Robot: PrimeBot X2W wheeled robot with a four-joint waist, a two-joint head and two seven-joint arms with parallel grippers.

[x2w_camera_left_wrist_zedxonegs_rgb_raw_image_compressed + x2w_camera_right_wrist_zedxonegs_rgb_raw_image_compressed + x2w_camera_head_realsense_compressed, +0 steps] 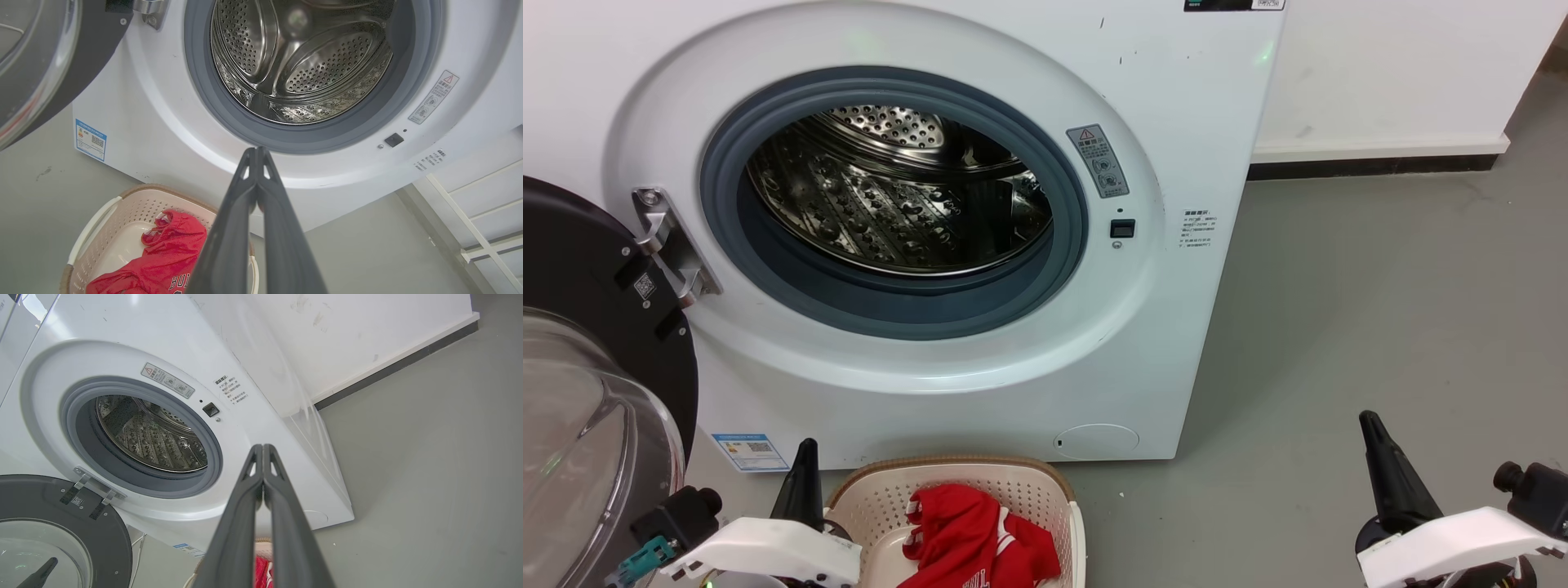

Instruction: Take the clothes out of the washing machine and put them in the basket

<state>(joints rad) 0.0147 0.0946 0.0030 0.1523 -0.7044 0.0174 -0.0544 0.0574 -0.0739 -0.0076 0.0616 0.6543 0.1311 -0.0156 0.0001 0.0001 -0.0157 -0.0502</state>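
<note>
The white washing machine (1192, 163) stands with its round door (580, 327) swung open to the left; its steel drum (890, 196) shows bare metal, also seen as the drum (302, 61) in the left wrist view. The red clothes (972, 539) lie in the cream basket (1029, 478) on the floor below the opening; the clothes (163, 253) and basket (102, 216) also show under my left arm. My left gripper (805, 449) is shut, empty, just left of the basket, fingertips together (256, 152). My right gripper (1368, 420) is shut and empty over the floor at the lower right (262, 448).
Grey floor (1380, 310) stretches to the right of the machine up to a white wall with a dark skirting (1372, 163). The open door (49, 535) juts out at the left, close to my left arm. A white frame (470, 220) stands right of the machine.
</note>
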